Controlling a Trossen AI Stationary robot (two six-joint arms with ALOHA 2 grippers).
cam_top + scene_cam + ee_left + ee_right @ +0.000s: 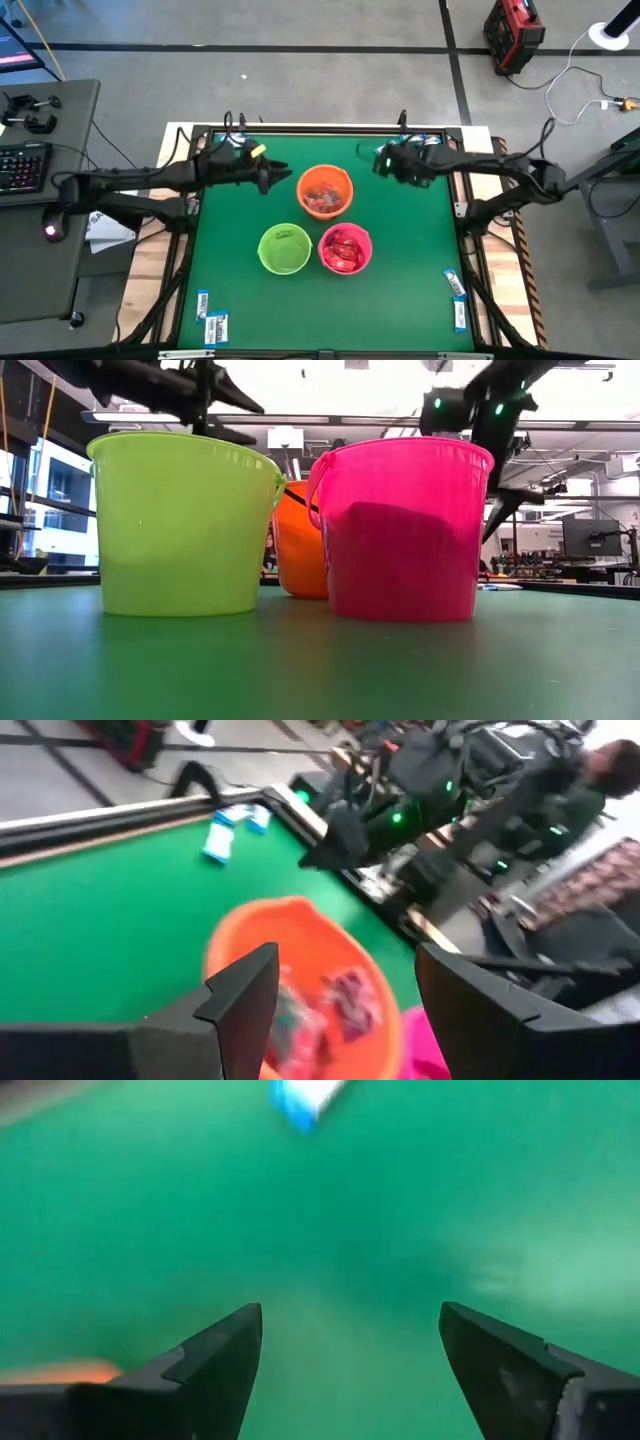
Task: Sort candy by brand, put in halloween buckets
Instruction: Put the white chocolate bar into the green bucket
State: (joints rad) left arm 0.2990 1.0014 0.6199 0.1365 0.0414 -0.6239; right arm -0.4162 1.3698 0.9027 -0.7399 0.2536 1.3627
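Green felt tabletop [410, 270] with a dark frame, grey floor with black tape lines around it, a keyboard desk [40, 200] off to the left. Orange bucket [325, 191], lime bucket [284, 248] and pink bucket [345, 249] cluster mid-table, red candy [343, 250] inside the pink. Blue-and-white candies [213, 322] lie near the front corners. Left gripper [275, 180] hangs spread and empty just beside the orange bucket; right gripper [381, 163] likewise gapes empty, farther back.

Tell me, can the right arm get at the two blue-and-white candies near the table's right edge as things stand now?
Probably yes. The blue-and-white candies lie flat on bare green table, apart from the pink bucket. The right gripper, its jaws open and empty, is beside the orange bucket; nothing stands between.
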